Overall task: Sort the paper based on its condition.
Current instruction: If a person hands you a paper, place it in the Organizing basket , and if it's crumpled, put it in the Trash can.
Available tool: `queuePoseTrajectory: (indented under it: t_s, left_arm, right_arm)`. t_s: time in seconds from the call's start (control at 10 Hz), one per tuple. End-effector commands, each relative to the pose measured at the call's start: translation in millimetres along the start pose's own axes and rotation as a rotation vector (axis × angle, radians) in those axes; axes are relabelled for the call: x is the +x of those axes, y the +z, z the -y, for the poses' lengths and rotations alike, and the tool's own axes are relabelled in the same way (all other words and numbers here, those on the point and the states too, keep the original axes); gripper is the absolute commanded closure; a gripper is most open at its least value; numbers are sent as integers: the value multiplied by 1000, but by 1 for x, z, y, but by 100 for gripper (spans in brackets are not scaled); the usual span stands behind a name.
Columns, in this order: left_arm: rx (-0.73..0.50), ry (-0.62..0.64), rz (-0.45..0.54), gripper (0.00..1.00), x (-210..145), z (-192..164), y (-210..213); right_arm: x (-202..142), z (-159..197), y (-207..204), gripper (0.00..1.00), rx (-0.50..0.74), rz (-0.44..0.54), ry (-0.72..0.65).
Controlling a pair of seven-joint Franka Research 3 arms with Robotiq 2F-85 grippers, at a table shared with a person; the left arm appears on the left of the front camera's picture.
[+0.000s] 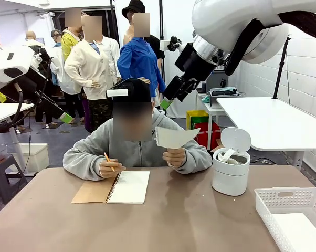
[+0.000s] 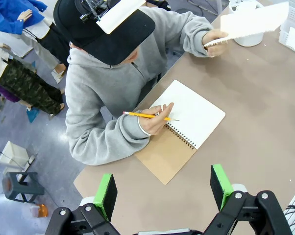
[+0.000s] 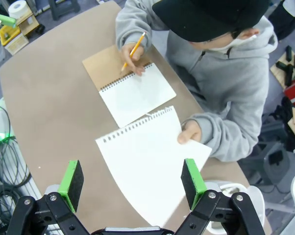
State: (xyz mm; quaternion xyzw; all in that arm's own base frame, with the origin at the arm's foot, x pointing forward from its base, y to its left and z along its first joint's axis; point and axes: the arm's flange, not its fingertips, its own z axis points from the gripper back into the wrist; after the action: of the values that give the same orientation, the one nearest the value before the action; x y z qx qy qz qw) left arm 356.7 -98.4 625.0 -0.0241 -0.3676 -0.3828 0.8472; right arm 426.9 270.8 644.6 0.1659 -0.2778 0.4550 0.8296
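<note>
Sitting at mid-frame: bench, an open notebook on it. Resting lower right: basket, seemingly one sheet inside. Being held up at centre by person's hand: flat paper, unsorted. Hanging wide, empty, both jaws: left gripper, right gripper.

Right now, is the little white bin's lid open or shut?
Open. The white bin has its round lid tipped up behind it, and paper bits poke out the top.
</note>
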Motion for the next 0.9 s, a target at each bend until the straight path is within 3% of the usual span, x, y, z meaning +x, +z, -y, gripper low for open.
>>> queuePoseTrajectory:
  t_s: [0.0, 0.1, 0.3, 0.6, 0.8]
  left_arm:
    - [0, 2, 1, 0, -1, -1, 0]
    - [0, 2, 1, 0, -1, -1, 0]
    - [0, 2, 1, 0, -1, -1, 0]
    - [0, 2, 1, 0, -1, -1, 0]
    - [0, 2, 1, 0, -1, -1, 0]
  right_arm:
    - [0, 0, 0, 0, 0, 0, 0]
    - [-6, 9, -7, 0, 22, -70, -114]
    - [-13, 32, -14, 0, 58, -109, -327]
    - [-33, 70, -29, 0, 93, -243, -739]
    - [-53, 98, -36, 0, 85, -245, -952]
